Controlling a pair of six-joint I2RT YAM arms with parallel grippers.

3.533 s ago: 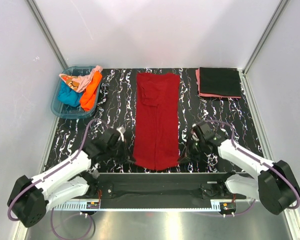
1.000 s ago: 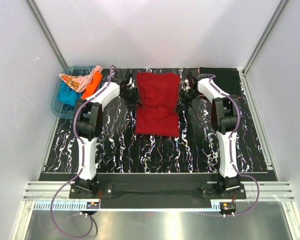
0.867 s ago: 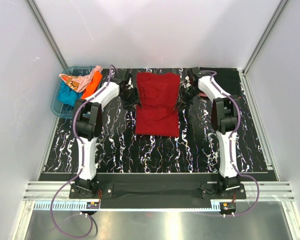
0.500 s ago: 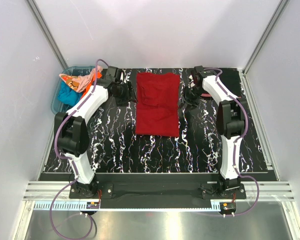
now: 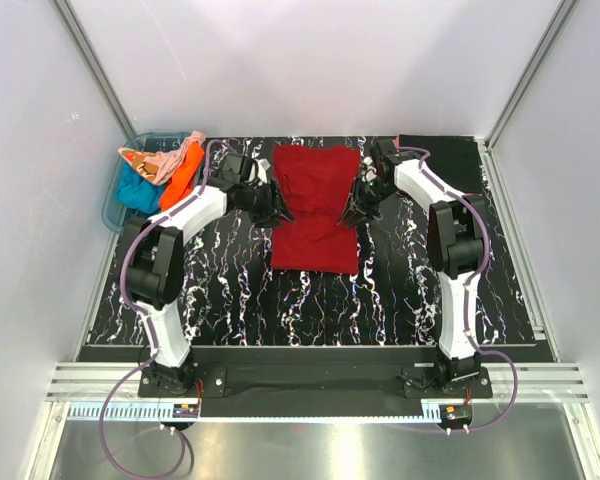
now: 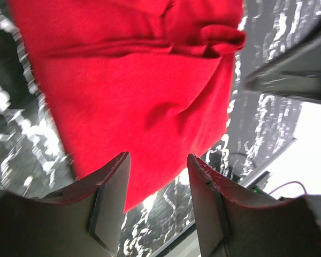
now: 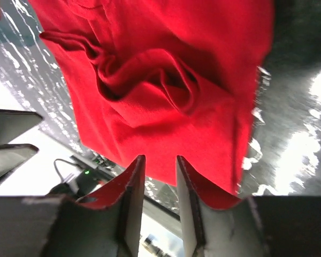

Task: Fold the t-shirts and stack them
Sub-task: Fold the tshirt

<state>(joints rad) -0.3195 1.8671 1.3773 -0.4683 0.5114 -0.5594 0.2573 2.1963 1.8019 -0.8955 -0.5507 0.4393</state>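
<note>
A dark red t-shirt lies folded in half at the middle back of the table, with a creased fold near its top. My left gripper hovers at its left edge, open and empty. At the right edge my right gripper stands open with a narrow gap and nothing in it. A folded black t-shirt lies at the back right, partly behind the right arm. Teal, orange and pale peach t-shirts are heaped in the tub.
The blue translucent tub stands at the back left by the wall. The marbled black mat covers the table. Both arms reach far forward along the red shirt's two sides. White walls close in the left, back and right.
The long red shirt has been folded in half toward the back. Both grippers let go, lifted away to the back, and have come down again beside the shirt's side edges.
</note>
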